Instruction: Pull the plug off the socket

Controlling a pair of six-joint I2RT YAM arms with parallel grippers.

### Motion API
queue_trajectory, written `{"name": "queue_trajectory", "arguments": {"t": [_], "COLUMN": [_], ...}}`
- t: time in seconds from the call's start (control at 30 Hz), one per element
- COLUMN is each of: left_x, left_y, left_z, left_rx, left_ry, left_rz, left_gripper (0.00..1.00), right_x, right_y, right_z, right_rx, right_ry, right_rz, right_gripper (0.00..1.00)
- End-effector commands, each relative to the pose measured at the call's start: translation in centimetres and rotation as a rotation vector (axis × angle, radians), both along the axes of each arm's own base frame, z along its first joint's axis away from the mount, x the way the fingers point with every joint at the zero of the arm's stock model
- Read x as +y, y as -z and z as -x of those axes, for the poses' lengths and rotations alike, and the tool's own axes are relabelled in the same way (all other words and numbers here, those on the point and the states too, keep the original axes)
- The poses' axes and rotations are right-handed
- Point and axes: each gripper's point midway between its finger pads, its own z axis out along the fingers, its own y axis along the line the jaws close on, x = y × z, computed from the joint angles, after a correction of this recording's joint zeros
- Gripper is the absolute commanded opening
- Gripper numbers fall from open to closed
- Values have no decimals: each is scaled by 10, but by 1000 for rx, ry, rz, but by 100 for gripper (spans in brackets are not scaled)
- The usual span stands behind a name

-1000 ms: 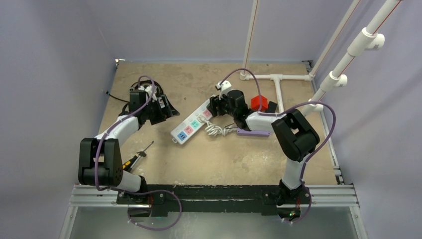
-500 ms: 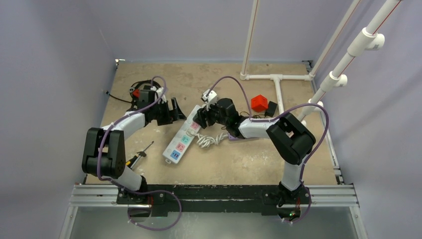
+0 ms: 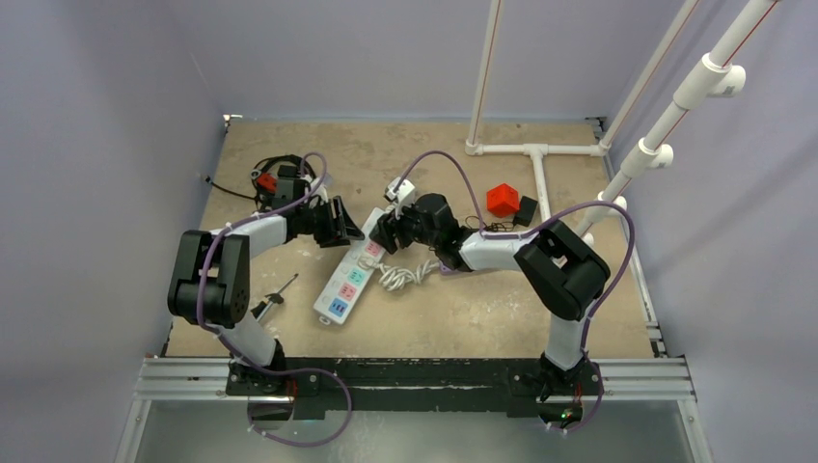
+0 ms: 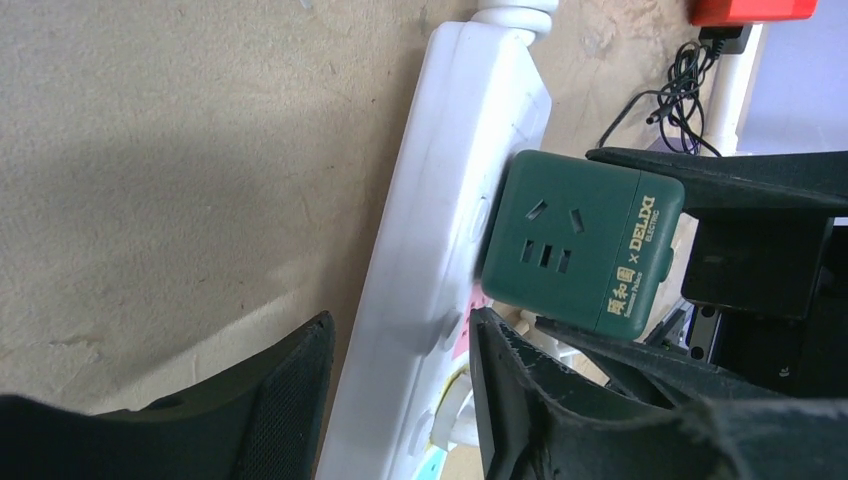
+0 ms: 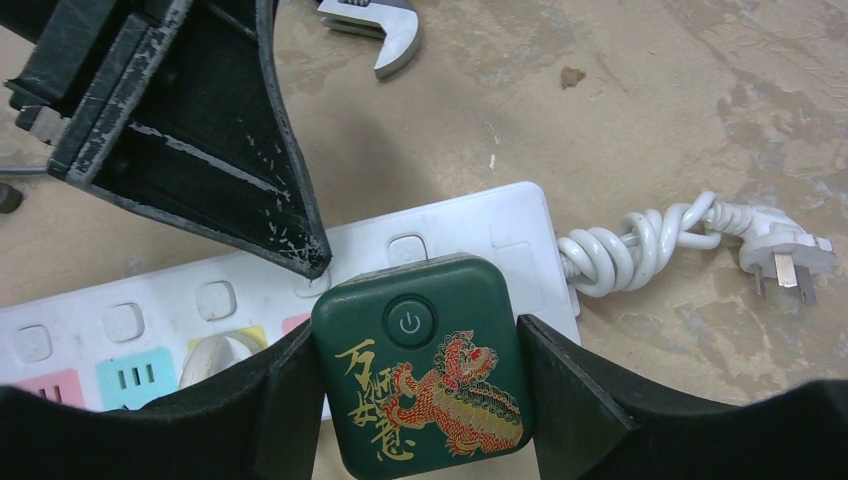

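Note:
The socket is a long white strip with pastel outlets, lying at an angle mid-table. The plug, a dark green cube with a gold and red dragon, sits in it near the cord end. My right gripper is shut on the plug, one finger on each side. My left gripper straddles the strip's edge just beside the plug. It is open. One of its fingertips rests on the strip's top face, and a thin gap shows at the other finger.
The strip's coiled white cord trails right to a loose pronged end. A wrench lies beyond the strip. A red block, a black adapter, a screwdriver and a white pipe frame stand around.
My left arm swung right to the strip and its jaws narrowed round the strip's edge. The right gripper, with the plug and strip, shifted left, and the strip turned steeper.

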Motion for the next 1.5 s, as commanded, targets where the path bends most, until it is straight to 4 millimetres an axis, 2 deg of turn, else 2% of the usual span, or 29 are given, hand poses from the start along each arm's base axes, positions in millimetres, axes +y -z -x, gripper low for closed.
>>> {"name": "queue_trajectory", "arguments": {"t": [0.0,0.07,0.2,0.47,0.53,0.7,0.77,0.83,1.0,1.07,1.13,1.27,1.47], "left_x": [-9,-9,-9,-8,-7,-6,-6,-4,5,11,12,11,1], "left_y": [-10,-9,-7,-5,-3,-3,-4,-6,-20,-25,-26,-23,-21], "left_z": [-6,-6,-7,-6,-6,-6,-7,-8,-14,-16,-16,-14,-9], "left_rx": [-35,-33,-26,-19,-15,-13,-14,-26,-76,-93,-93,-71,-49], "left_ry": [23,23,20,18,14,12,14,18,3,-14,-17,-6,32], "left_rz": [49,48,45,39,35,31,29,15,-19,-26,-21,2,74], "left_gripper": [48,46,35,4,0,0,7,23,51,59,62,63,63], "right_x": [21,22,25,27,30,35,32,32,29,25,21,12,11], "right_y": [-52,-53,-56,-59,-60,-56,-52,-52,-70,-75,-82,-97,-94], "right_z": [5,5,9,14,16,20,13,12,19,20,20,21,20], "right_rx": [-99,-102,-112,-135,-144,-150,-141,-132,-142,-157,-183,-215,-208], "right_ry": [-54,-55,-63,-61,-66,-58,-9,2,2,10,26,59,65], "right_rz": [-130,-131,-129,-121,-118,-97,-85,-88,-152,-164,-187,-243,-241], "right_gripper": [0,0,0,0,0,0,0,0,0,0,0,0,0]}}
